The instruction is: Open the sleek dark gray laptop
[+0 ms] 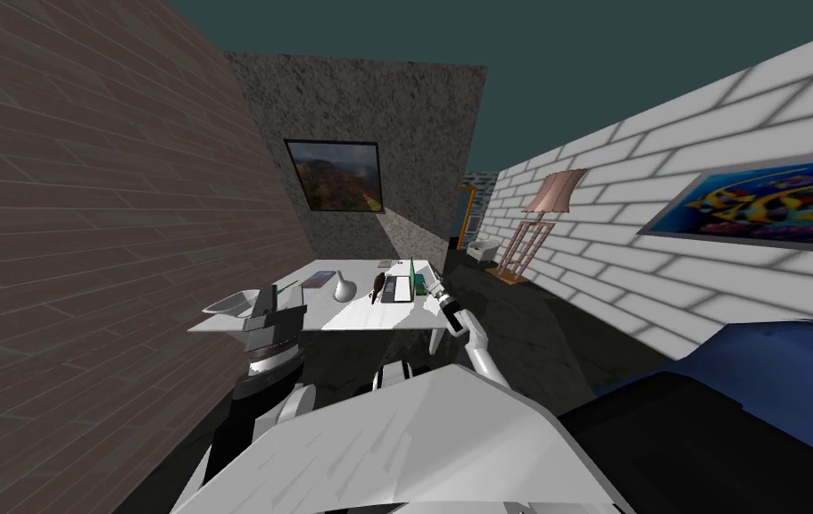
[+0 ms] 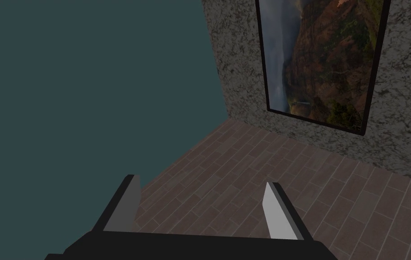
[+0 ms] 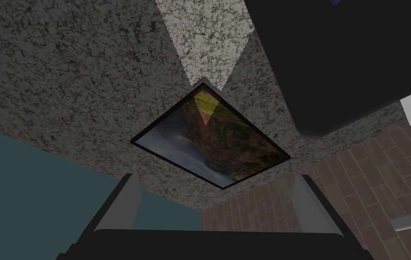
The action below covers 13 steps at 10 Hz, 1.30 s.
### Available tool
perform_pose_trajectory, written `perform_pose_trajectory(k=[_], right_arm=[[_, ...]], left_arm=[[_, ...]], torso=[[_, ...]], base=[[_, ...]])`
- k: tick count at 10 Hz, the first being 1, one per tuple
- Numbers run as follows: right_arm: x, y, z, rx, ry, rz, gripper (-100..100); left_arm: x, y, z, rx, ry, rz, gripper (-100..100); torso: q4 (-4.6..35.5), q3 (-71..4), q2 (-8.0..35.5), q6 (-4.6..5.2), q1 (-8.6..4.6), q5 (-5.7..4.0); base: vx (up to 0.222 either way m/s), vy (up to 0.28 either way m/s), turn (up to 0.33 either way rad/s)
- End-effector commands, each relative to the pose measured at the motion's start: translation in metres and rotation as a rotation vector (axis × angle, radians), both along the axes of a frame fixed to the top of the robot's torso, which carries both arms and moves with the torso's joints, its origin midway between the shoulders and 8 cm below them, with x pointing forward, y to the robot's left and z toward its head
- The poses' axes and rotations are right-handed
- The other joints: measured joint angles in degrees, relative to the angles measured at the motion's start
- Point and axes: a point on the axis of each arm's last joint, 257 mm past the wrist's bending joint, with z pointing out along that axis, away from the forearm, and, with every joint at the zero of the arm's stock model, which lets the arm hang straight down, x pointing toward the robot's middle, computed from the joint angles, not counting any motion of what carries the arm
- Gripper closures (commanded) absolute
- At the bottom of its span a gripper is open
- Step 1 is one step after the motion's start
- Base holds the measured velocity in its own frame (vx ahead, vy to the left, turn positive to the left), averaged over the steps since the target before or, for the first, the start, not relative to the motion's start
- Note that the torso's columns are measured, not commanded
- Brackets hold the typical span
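— Where is the laptop located?
— The laptop (image 1: pixel 397 289) is found on the white table (image 1: pixel 342 319), toward its right end, just beside a dark brown object (image 1: pixel 378 286). A thin panel is seen standing along one side of it; whether that is the lid cannot be told.
— Right gripper?
— The right gripper (image 3: pixel 218 205) is noted with fingers spread wide and nothing held. In the head view it is placed at the table's right end, near the laptop.
— Left gripper?
— The left gripper (image 2: pixel 204 207) is likewise recorded wide and empty, near the table's left front edge.
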Motion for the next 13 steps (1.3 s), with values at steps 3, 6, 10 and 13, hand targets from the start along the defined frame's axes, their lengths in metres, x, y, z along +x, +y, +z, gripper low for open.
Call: perform_pose_trajectory(k=[3, 6, 10, 13], right_arm=[[0.014, 0.012, -0.045, -0.171, 0.074, -0.059, -100], [0.018, 0.025, -0.061, -0.204, 0.100, -0.069, -100], [0.020, 0.060, -0.079, -0.182, 0.133, -0.071, -100], [0.030, 0.049, -0.080, -0.189, 0.134, -0.091, -100]], left_arm=[[0.000, 0.000, 0.000, 0.000, 0.000, 0.000, 0], [0.000, 0.000, 0.000, 0.000, 0.000, 0.000, 0], [0.000, 0.000, 0.000, 0.000, 0.000, 0.000, 0], [0.000, 0.000, 0.000, 0.000, 0.000, 0.000, 0]], torso=[[0.00, 0.00, 0.00, 0.01, -0.03, -0.01], [0.02, 0.05, 0.08, 0.00, 0.04, 0.01], [-0.01, -0.02, -0.04, -0.01, -0.03, -0.01], [0.01, 0.03, 0.06, 0.01, 0.00, 0.00]], base=[[0.041, -0.035, 0.093], [0.028, -0.020, 0.049], [0.047, -0.020, 0.041], [0.016, -0.011, 0.044]])
